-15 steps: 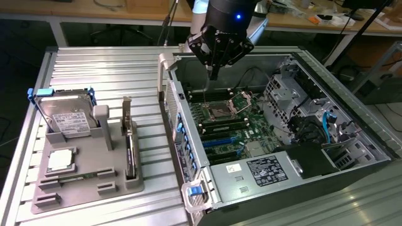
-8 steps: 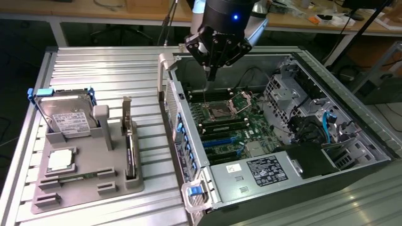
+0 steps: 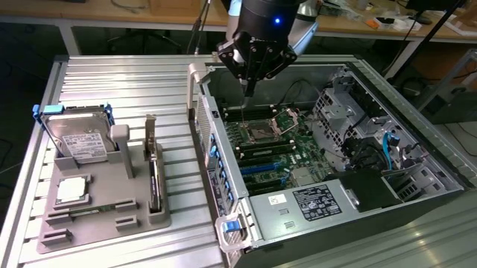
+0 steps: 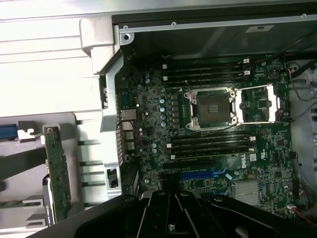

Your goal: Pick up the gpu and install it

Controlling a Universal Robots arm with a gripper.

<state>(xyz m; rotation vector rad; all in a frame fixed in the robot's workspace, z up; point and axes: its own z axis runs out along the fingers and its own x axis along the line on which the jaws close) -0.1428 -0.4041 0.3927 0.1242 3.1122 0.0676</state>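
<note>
ribbed silver aluminium forms the table, on which a moulded grey holder and an open black metal case are set. the gpu, a thin flat card, is stood on edge in the holder, at the exterior view's left, well apart from the gripper, which is pressed together, empty, over the green motherboard.

The gpu stands on edge in the grey holder; thin, long, dark.
</note>
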